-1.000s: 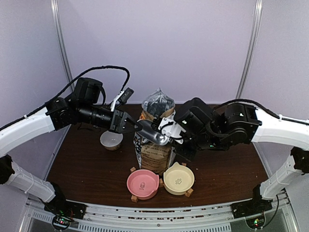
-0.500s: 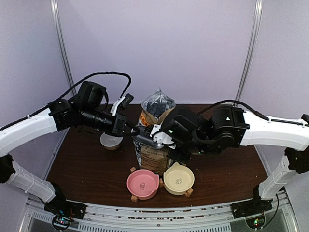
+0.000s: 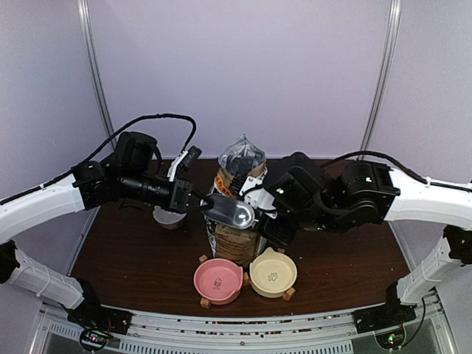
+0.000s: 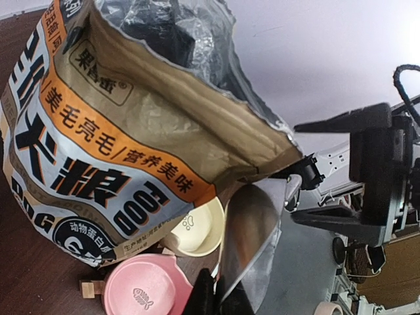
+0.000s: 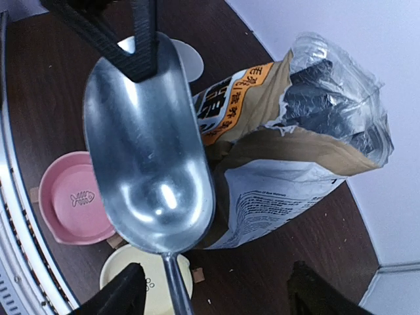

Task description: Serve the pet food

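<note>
Left gripper (image 3: pixel 198 203) clamped on rim of empty scoop (image 5: pixel 151 164). Right gripper (image 5: pixel 216 296) spread wide, handle (image 5: pixel 174 289) between its fingers, seemingly untouched.

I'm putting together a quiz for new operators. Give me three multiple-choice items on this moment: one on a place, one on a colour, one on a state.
1. Next to the pink bowl, the cream bowl sits: A) to its right B) to its left C) behind it.
2. The bowl with the fish mark is: A) cream B) blue C) pink.
3. The metal scoop is: A) heaped full B) empty C) lying on the table.

Answers:
1. A: the top view shows the two bowls side by side, cream on the right.
2. C: the right wrist view shows the fish inside the pink bowl.
3. B: the scoop's bare, shiny inside shows, and the left end effector holds it up by its rim.
</note>
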`<action>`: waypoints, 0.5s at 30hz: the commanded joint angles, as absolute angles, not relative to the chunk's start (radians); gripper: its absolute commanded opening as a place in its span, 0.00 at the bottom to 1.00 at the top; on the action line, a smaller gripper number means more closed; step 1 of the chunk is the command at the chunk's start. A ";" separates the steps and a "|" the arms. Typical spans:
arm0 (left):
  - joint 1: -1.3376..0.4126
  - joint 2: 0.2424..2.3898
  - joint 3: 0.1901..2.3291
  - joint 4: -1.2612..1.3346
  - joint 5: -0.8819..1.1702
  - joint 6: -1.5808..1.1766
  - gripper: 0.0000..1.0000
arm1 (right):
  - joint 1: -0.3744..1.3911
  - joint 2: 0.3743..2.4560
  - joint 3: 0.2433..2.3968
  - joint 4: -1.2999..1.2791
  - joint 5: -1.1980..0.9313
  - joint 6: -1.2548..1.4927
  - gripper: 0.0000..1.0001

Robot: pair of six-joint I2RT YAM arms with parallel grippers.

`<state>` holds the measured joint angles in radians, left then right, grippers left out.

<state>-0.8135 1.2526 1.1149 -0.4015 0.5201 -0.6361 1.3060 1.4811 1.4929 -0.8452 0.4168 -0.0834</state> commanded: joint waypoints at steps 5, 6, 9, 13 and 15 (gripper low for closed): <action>-0.818 1.164 1.046 -0.169 0.530 -0.668 0.00 | 1.205 1.168 1.251 -0.429 0.155 0.148 0.87; -0.818 1.158 1.041 -0.161 0.527 -0.669 0.00 | 1.168 1.135 1.202 -0.358 0.091 0.198 0.89; -0.818 1.139 1.026 -0.115 0.532 -0.676 0.00 | 1.090 1.057 1.059 -0.115 -0.113 0.358 0.89; -0.818 1.119 1.010 -0.055 0.524 -0.706 0.00 | 1.033 1.022 0.943 0.088 -0.244 0.501 0.90; -0.818 1.114 1.002 -0.038 0.525 -0.714 0.00 | 1.031 1.030 0.921 0.130 -0.271 0.535 0.88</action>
<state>-0.8135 1.1416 1.0203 -0.1722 0.5201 -0.6842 1.0435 1.0325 0.9634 -0.1143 -0.0990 0.3740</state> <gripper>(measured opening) 0.048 0.891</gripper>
